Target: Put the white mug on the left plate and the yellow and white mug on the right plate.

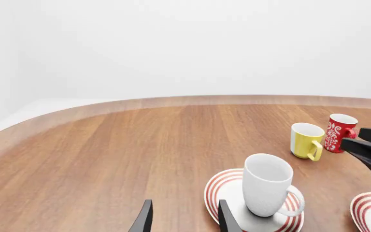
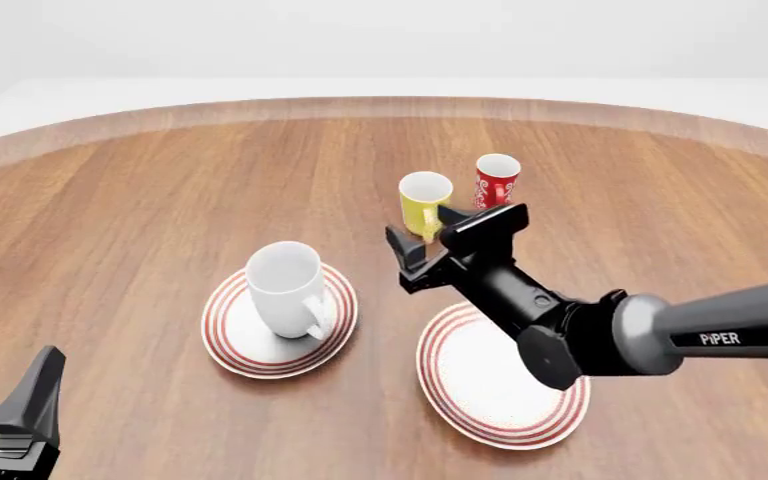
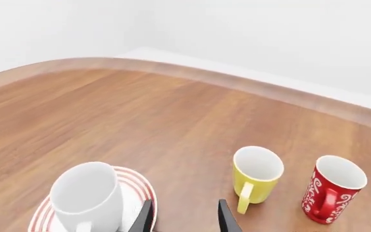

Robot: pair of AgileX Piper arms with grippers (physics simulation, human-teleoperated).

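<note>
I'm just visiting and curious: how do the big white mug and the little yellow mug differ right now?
The white mug is plain white all over and clearly larger; the yellow and white mug is yellow outside, white inside. The white mug stands on the left plate, while the yellow and white mug stands on the bare table, beside a red cup. Both are upright, with loop handles, and neither is held.

white mug upright on left plate, yellow and white mug on table

Rounded wooden table against plain white walls, even light.
</note>
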